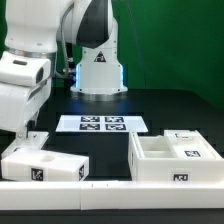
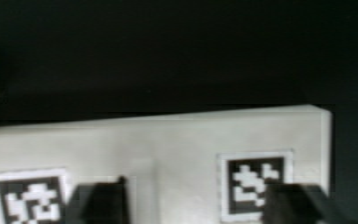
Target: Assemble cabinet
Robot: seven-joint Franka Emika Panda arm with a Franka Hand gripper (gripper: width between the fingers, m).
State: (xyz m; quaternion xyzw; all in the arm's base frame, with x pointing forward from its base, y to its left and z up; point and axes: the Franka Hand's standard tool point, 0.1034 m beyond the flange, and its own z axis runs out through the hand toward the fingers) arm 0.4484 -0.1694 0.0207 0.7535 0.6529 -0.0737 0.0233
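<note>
Hand (image 2: 206, 205) astride white cabinet panel (image 2: 158, 135); two black-white square tags (image 2: 256, 183).

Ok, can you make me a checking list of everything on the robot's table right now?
Surface: black table, with the marker board lying flat on it.
Job's things: white block at the exterior view's left, compartment box at its right; both tagged, not touching; tagged white panel behind the block.
Clutter: nothing seen.
Gripper: gripper low over the white panel, fingers either side of a tag; grip cannot be told.
Cables: grey cable along the robot arm.
Surroundings: robot base with blue light behind the marker board; green wall beyond.
</note>
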